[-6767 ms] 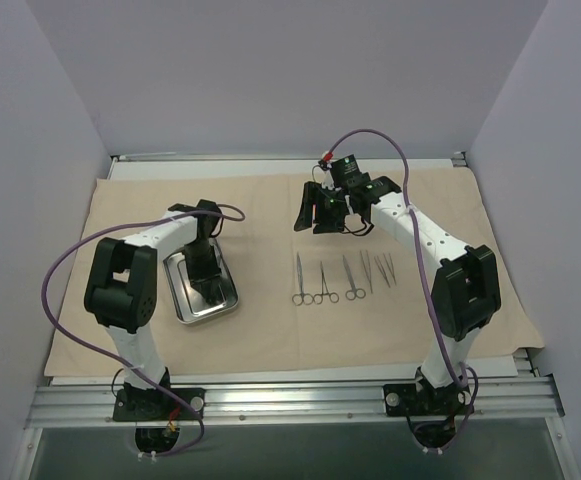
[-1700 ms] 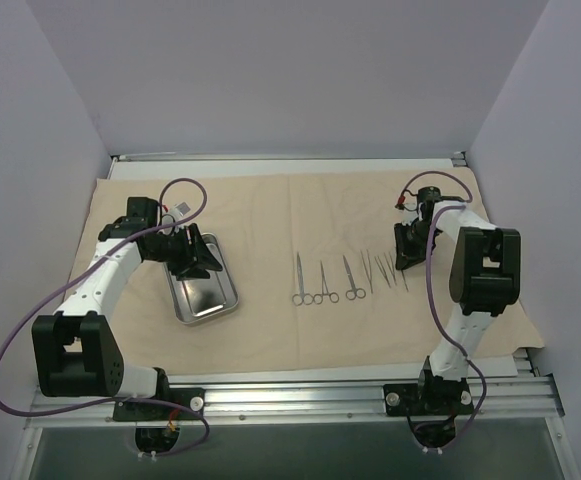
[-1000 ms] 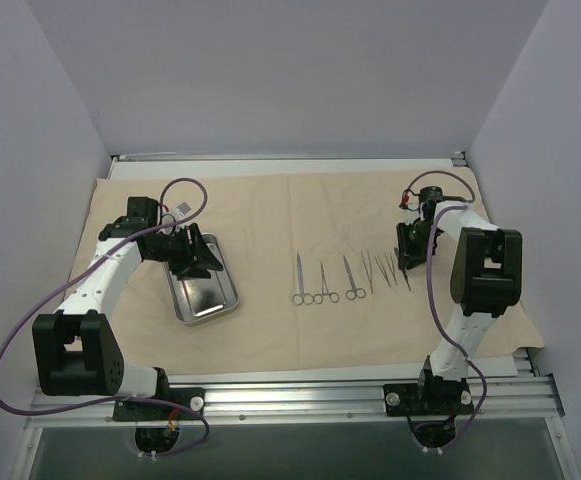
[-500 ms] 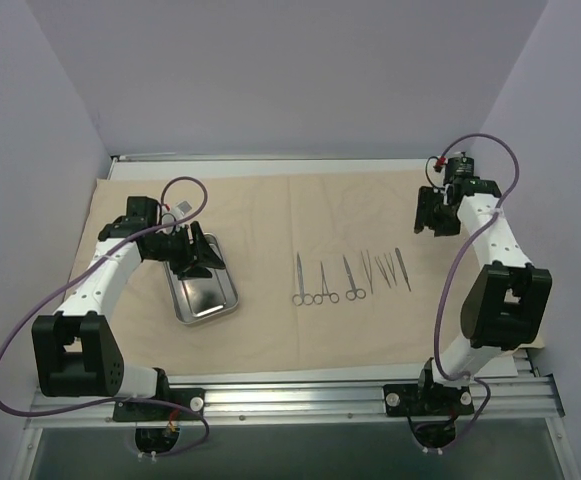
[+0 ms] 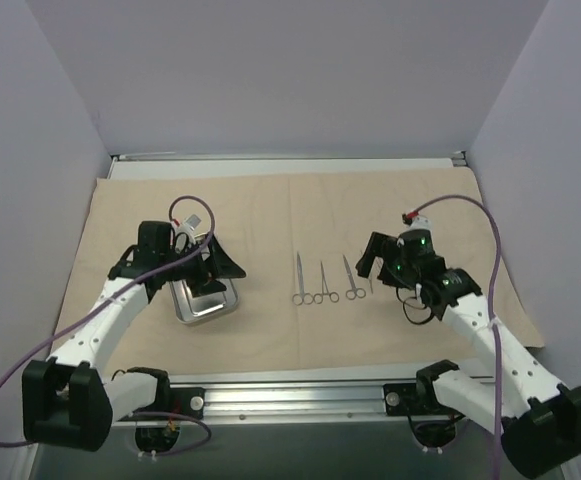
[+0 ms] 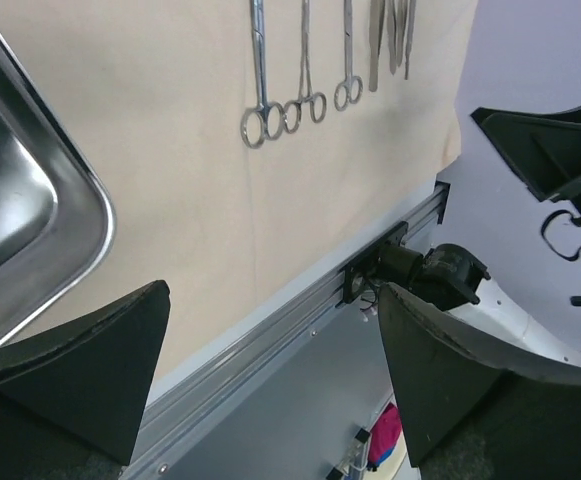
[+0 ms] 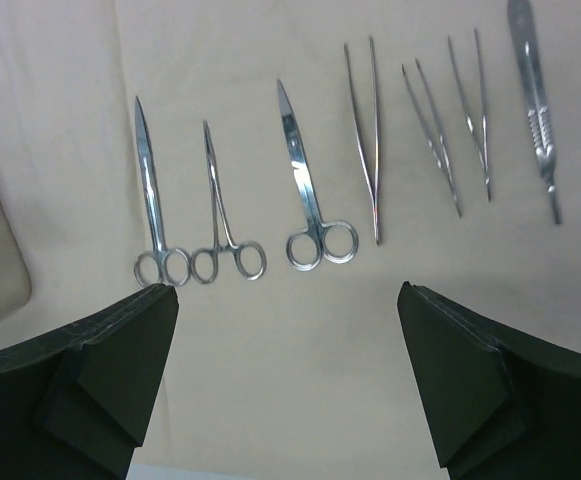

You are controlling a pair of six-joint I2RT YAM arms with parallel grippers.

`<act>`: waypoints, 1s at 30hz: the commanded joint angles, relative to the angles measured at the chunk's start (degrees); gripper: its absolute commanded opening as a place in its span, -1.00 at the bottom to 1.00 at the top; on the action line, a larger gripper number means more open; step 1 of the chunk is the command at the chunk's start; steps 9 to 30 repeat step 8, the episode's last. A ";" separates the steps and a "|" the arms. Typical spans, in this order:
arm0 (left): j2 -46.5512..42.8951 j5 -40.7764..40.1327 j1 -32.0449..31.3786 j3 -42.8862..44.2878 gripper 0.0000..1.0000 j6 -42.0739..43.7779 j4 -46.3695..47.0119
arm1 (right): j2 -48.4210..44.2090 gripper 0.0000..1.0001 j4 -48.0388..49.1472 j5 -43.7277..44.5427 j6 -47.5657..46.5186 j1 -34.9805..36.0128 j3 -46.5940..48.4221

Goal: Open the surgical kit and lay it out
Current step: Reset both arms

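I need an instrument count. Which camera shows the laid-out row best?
Right wrist: all seven instruments lie apart in sharp close-up. The top external view has the right gripper covering the row's right end; the left wrist view cuts the row off at its top edge.

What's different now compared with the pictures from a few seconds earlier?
The right claw laid a scalpel at the right end of the row, let go, then pulled back toward the near edge, where it hangs open by the row. The left claw shifted a little nearer and is open over the edge of the tray. The tray, the cloth and the rest of the row stayed put.
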 commanded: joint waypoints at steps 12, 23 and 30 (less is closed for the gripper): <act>-7.69 -3.63 -6.64 -13.78 0.87 -20.41 32.65 | -25.71 1.00 16.28 4.64 11.08 2.38 -23.63; -7.69 -3.63 -6.64 -13.78 0.87 -20.41 32.65 | -25.71 1.00 16.28 4.64 11.08 2.38 -23.63; -7.69 -3.63 -6.64 -13.78 0.87 -20.41 32.65 | -25.71 1.00 16.28 4.64 11.08 2.38 -23.63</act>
